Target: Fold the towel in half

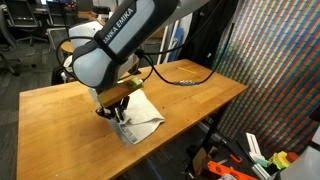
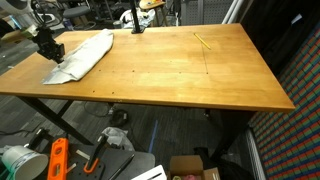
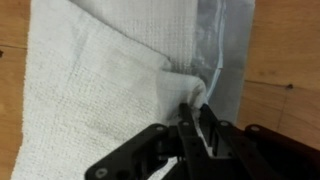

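Pinching a raised fold of the towel [image 3: 90, 95] tightly with the gripper [image 3: 196, 115], at the far left of the table [image 2: 200, 85] in an exterior view. Lift just clear, carry this edge across onto the opposite edge, hold 1 layer only.

Rumpled off-white towel [image 2: 82, 55], grey plastic under its edge

Off-white towel [image 3: 90, 90], faint woven texture, with grey plastic under its edge. Warm orange-brown wood table [image 2: 200, 70]. Black end effector [image 3: 190, 125]. White arm [image 1: 110, 50], black lettering. Multicoloured speckled screen [image 1: 270, 70] beside table.
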Motion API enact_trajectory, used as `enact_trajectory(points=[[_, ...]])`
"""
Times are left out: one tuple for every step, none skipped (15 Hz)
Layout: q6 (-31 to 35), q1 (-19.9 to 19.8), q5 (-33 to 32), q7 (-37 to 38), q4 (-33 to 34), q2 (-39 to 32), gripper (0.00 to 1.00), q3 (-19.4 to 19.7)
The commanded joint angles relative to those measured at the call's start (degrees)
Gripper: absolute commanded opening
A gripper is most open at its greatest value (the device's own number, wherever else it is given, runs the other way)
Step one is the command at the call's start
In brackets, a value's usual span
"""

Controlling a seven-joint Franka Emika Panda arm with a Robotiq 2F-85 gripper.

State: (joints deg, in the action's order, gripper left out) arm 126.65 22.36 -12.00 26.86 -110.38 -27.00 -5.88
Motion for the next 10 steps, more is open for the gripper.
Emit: enact_trajectory(points=[[-5.19, -1.84, 0.49, -5.05, -1.26, 2.14, 0.16, -0.32], [-6.10, -2.21, 0.55, -5.97, -1.44, 2.36, 0.16, -0.42], [-7.58, -2.80, 1.14, -7.54, -1.70, 2.64, 0.16, -0.79], [-8.43, -3.39, 1.77, -9.16, -1.89, 2.84, 0.17, -1.19], [-9.46, -4.19, 2.92, -11.45, -2.26, 3.38, 0.16, -1.86], [-10.40, -4.67, 3.51, -13.16, -2.60, 3.69, 0.16, -2.23], [-11.30, -5.05, 4.24, -14.62, -3.18, 4.21, 0.16, -2.64], [-12.09, -5.46, 4.93, -15.92, -3.55, 4.55, 0.16, -2.99], [-12.63, -5.72, 5.46, -16.91, -4.07, 5.00, 0.16, -3.34], [-13.00, -5.94, 5.98, -17.80, -4.53, 5.41, 0.16, -3.61]])
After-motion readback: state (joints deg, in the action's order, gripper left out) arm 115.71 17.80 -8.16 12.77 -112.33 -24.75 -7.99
